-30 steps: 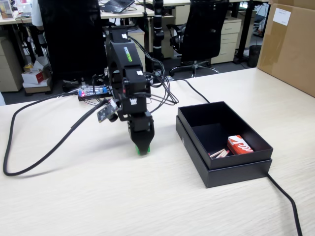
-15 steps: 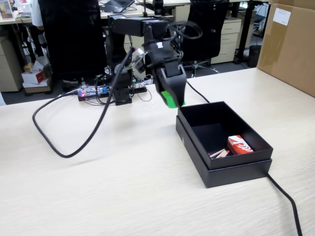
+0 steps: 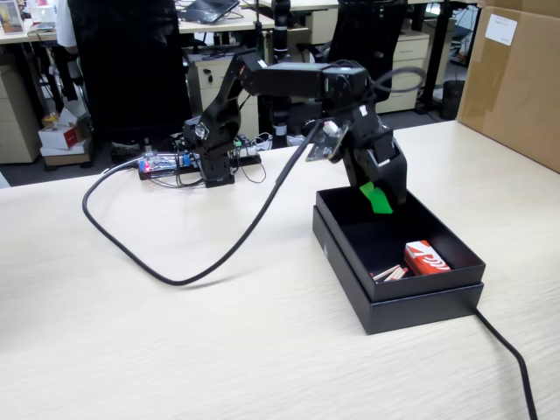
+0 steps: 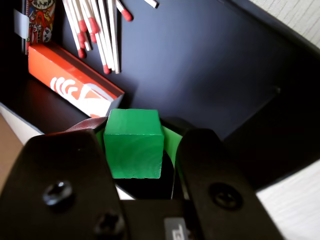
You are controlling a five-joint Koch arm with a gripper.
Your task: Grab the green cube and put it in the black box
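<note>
In the wrist view the green cube (image 4: 134, 144) sits squeezed between my two black jaws, whose green pads press its sides, so my gripper (image 4: 134, 135) is shut on it. Below the cube lies the dark floor of the black box (image 4: 200, 60). In the fixed view my gripper (image 3: 381, 194) hangs over the far end of the black box (image 3: 411, 302), just above its back rim. Of the green there, only a patch (image 3: 379, 199) shows between the jaws; I cannot tell cube from pad.
Inside the box lie a red-and-white packet (image 3: 426, 258) and several loose matches (image 4: 95, 25) near its front end. A black cable (image 3: 192, 262) loops across the table on the left. A brown carton (image 3: 516, 79) stands at the right back.
</note>
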